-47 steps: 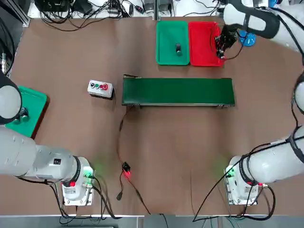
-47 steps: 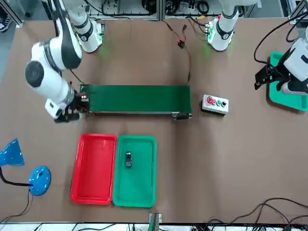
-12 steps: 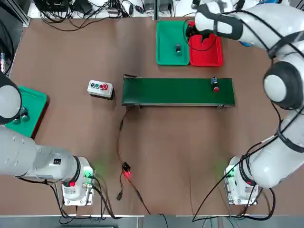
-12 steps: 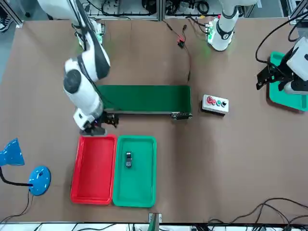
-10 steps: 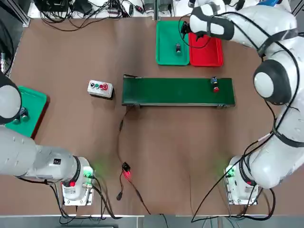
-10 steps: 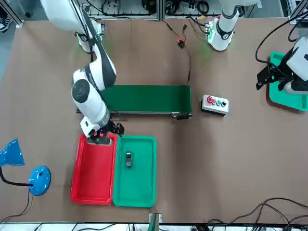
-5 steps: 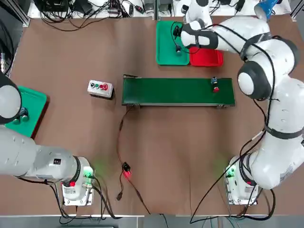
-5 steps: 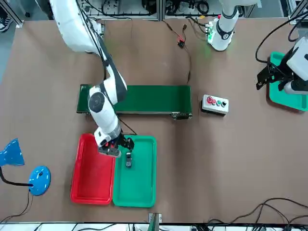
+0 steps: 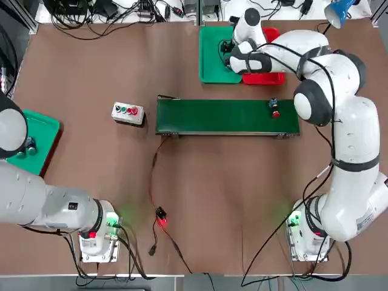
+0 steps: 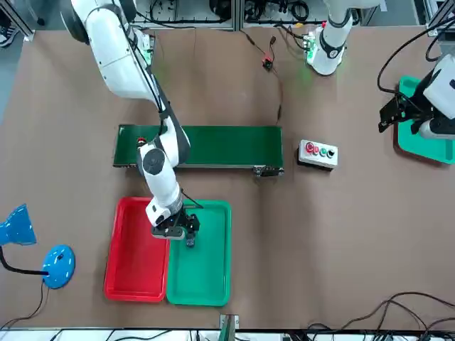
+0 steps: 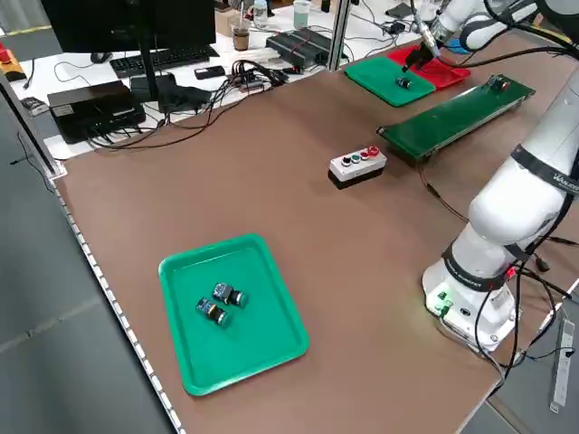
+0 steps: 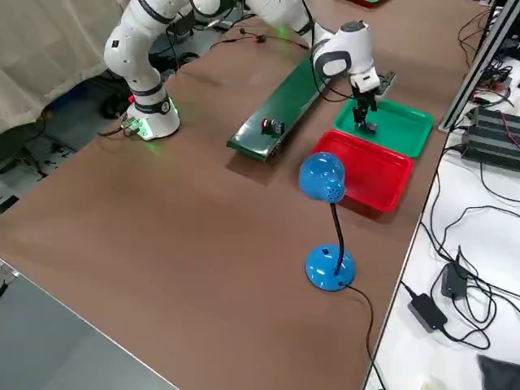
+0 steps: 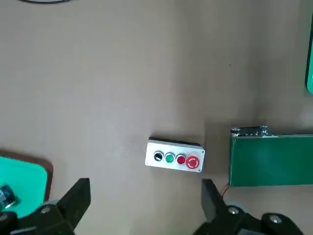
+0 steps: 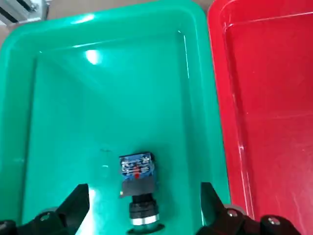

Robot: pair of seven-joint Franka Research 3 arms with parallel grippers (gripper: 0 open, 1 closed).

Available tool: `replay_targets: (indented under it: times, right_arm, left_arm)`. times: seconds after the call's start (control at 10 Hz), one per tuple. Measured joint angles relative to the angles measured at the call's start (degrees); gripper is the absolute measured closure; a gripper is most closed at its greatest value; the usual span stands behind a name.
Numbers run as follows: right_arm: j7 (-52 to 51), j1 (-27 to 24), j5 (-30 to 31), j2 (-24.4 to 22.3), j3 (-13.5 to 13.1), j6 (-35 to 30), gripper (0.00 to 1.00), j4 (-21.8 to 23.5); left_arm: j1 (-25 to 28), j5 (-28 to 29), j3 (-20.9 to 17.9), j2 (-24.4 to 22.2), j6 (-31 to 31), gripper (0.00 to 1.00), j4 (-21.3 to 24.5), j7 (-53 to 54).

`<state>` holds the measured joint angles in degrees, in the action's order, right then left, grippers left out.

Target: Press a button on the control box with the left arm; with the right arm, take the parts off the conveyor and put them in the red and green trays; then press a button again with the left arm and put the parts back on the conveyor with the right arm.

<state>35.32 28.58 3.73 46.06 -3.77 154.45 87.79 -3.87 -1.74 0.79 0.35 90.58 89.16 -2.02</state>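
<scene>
One blue-topped, silver-tipped part (image 14: 138,182)

Two white Franka arms, glossy rounded links.
Right arm (image 9: 339,121): black cable along the links; both bases (image 9: 97,237) lit green, black jaws.

The top view looks straight down with the arm bases at the lower edge, and the front view faces them from across the brown table (image 9: 91,54), so the long dark green conveyor belt (image 9: 227,116) sits mid-frame in both but mirrored. The two side views look down diagonally from opposite table ends, the left one nearest a green plastic tray holding small parts (image 11: 231,312), the right one nearest a blue desk lamp (image 12: 323,191). The left wrist camera looks down from high up on the grey four-button control box (image 13: 174,156), also visible at centre left in the top view, while the right wrist camera hangs close over the green and red trays (image 14: 205,73) that fill its frame.
</scene>
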Motion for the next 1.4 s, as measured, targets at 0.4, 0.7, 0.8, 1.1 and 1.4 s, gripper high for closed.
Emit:
replay_targets:
  times: [0.4,0.7,0.8,1.1,1.4]
  right_arm:
    - [-0.02,0.57,0.13,2.89,0.05,0.08,0.0,-0.27]
    - [-0.03,0.93,0.25,3.19,0.07,0.11,0.0,-0.6]
    - [-0.03,1.0,0.27,3.21,0.07,0.11,0.0,-0.95]
    - [-0.02,1.02,0.27,3.24,0.07,0.1,0.0,-1.51]
    - [-0.02,1.16,0.27,3.41,0.12,0.11,0.0,-1.77]
  left_arm:
    - [-0.01,0.0,0.27,0.0,0.0,0.0,0.0,0.0]
    - [-0.04,0.0,0.37,0.0,0.0,0.0,0.0,0.0]
    - [-0.06,0.0,0.4,0.0,0.0,0.0,-0.01,0.0]
    - [-0.05,0.0,0.39,0.0,0.0,0.0,-0.01,0.0]
    - [-0.3,0.0,0.44,0.0,0.0,0.0,-0.01,0.0]
